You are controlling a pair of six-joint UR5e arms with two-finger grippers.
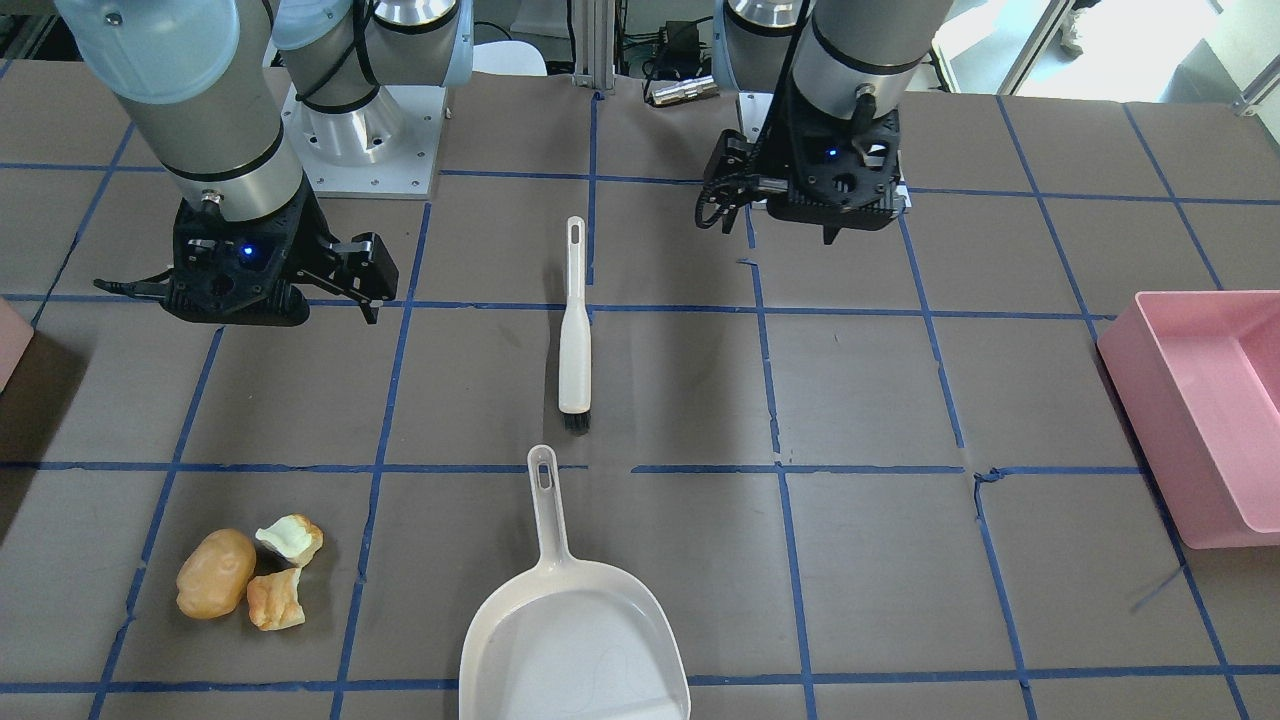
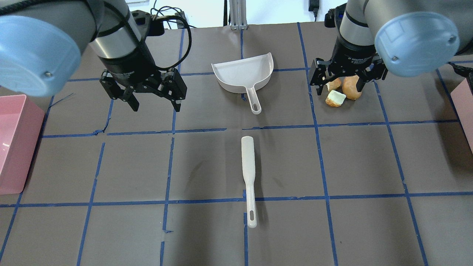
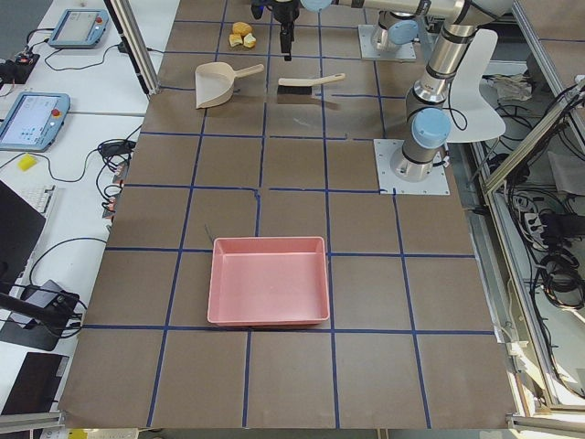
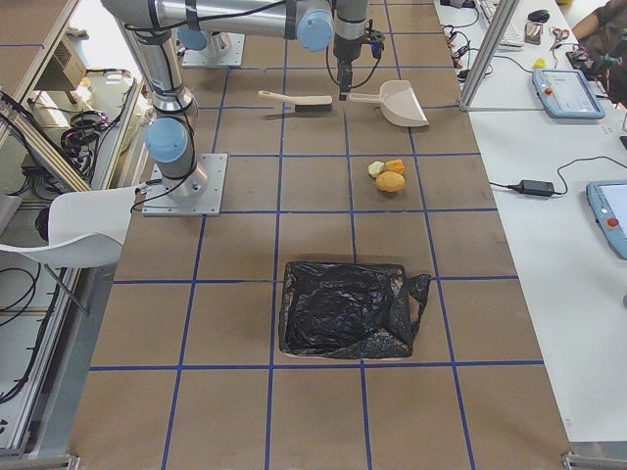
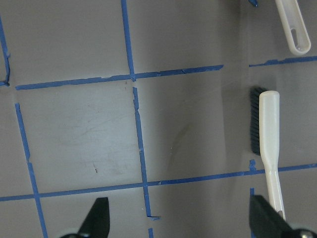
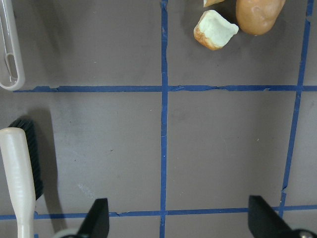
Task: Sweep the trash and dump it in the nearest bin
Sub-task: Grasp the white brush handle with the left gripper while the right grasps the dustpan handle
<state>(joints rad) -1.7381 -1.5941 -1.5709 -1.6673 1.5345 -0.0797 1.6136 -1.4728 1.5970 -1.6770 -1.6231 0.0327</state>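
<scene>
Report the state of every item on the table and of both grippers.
Left gripper: fingers open, empty.
Right gripper: fingers open, empty.
White plastic hand brush: lying flat, ungrasped.
White plastic dustpan: lying flat, empty.
Three tan-orange trash lumps: clustered on the table, unswept.
Rose-pink rectangular tub: empty.
Peach-pink plastic bin: lined with a black bag, empty.

Front view: brush (image 1: 574,330) and dustpan (image 1: 574,640) lie in line down the centre, with a small gap between the bristles and the pan handle. Bare surface (image 1: 860,400) on both sides, wide lanes. Three lumps (image 1: 250,575) bunched lower left, open strip between them and the dustpan. Pink tub (image 1: 1200,410) blocks the right edge; the bin (image 1: 8,345) edge pokes in at mid left. Overhead view: left gripper (image 2: 155,106) upper left, right gripper (image 2: 337,90) upper right, jaws spread on both, up off the surface, well apart from the brush.
</scene>
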